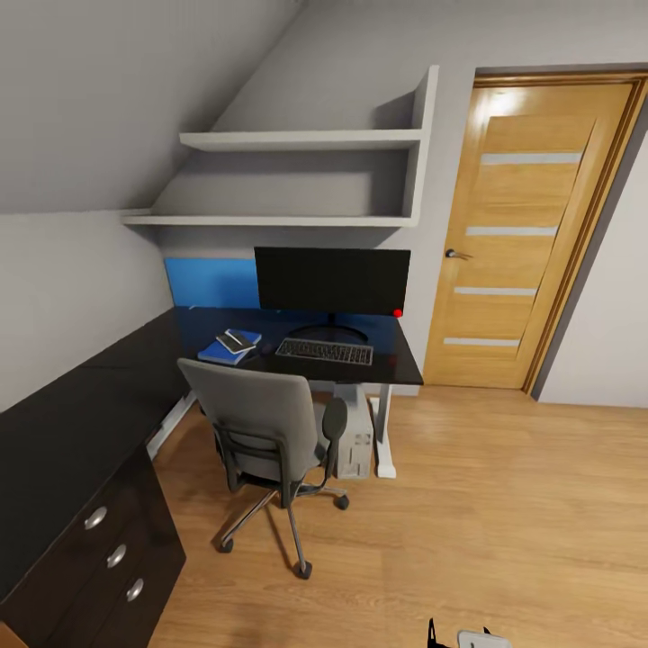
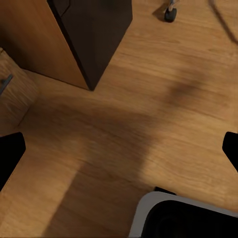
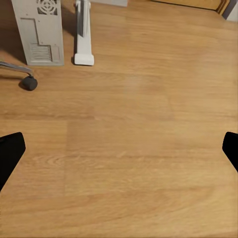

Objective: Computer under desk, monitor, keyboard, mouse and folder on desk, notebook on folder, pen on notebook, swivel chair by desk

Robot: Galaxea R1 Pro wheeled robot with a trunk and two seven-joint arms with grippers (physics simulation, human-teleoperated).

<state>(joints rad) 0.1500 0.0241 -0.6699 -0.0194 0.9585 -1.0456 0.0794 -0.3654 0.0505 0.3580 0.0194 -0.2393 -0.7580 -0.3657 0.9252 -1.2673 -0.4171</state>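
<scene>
Facing glossy black desk (image 1: pixel 108 405) | padded grey swivel chair (image 1: pixel 261 423) | both grippers — fingers spread

— what's the room like?
— sloped grey ceiling (image 1: pixel 135 81), two white wall shelves (image 1: pixel 297 140), an oak door (image 1: pixel 531 234) with frosted strips.
— floor?
— warm wood planks (image 1: pixel 504 522), black drawer cabinet (image 1: pixel 108 558) alongside.

The worktop (image 1: pixel 117 378) is gleaming glossy black, the floor (image 1: pixel 504 504) is showing smooth varnished wood grain, the swivel chair (image 1: pixel 261 427) is wearing matt grey cloth over chrome legs, and the door (image 1: pixel 526 234) is looking like satin oak.
</scene>
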